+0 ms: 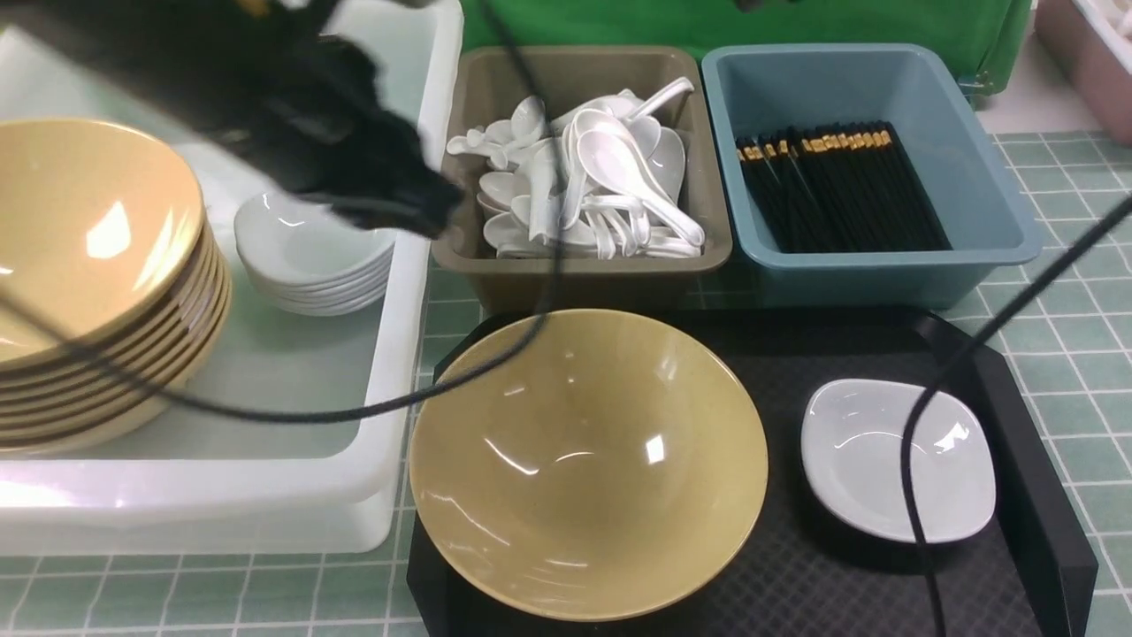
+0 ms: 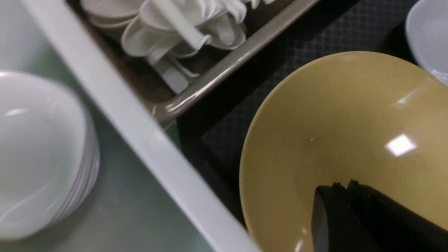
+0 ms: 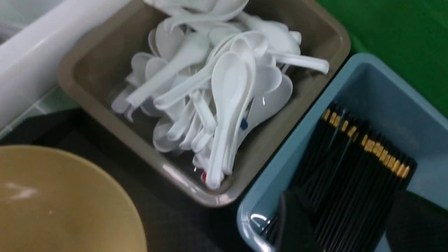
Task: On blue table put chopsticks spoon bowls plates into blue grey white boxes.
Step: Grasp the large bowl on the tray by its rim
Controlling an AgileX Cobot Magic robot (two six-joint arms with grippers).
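Front view: a black tray (image 1: 1017,372) sits at 6 o'clock on the green-tiled tabletop (image 1: 1079,354). On it are a wide yellow bowl (image 1: 588,464) toward 7 o'clock and a small white plate (image 1: 898,460) toward 4 o'clock, apart from each other. We judge these two to be the items left to sort. The white box (image 1: 402,292) at 9 o'clock holds a stack of yellow bowls (image 1: 97,283) and a stack of white plates (image 1: 309,257). The grey box (image 1: 584,270) at 12 o'clock holds spoons (image 1: 601,177), and the blue box (image 1: 884,265) at 2 o'clock holds chopsticks (image 1: 840,186). The left tool (image 2: 337,190) hangs over the yellow bowl's inner wall, clenched, with nothing between its jaws. The right tool (image 3: 350,210) is over the blue box, jaws spread to either side of the chopsticks, gripping nothing we can see. Handling, our estimate: the bowl is stiff, glossy, likely slippery, and too wide to span. We would pinch its thin rim, one jaw inside and one outside, at the 9 o'clock edge nearest the white box, and expect it to tilt in the grip. The plate is light, shallow and chip-prone; take it by its raised edge.
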